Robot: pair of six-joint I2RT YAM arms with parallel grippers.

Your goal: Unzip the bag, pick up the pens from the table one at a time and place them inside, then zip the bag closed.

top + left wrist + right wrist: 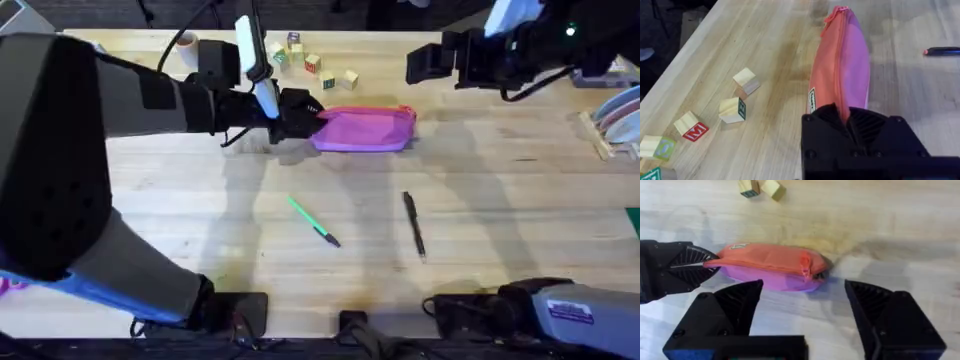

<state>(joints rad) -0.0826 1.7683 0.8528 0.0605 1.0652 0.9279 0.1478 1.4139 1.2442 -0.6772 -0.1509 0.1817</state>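
Across the wood-plank table (500, 190) our left gripper (300, 115) clamps the zipped pink pouch (365, 130) while our spread right gripper (802, 310) must next catch the zipper pull (805, 265).

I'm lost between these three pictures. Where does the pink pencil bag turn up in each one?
Overhead: the bag lies at centre, toward the table's far side, its left end in the left gripper.
Left wrist: the bag stretches away from that gripper's closed fingers.
Right wrist: the bag lies crosswise, beyond the open right gripper.
Shared landmark: the letter blocks beside the bag.
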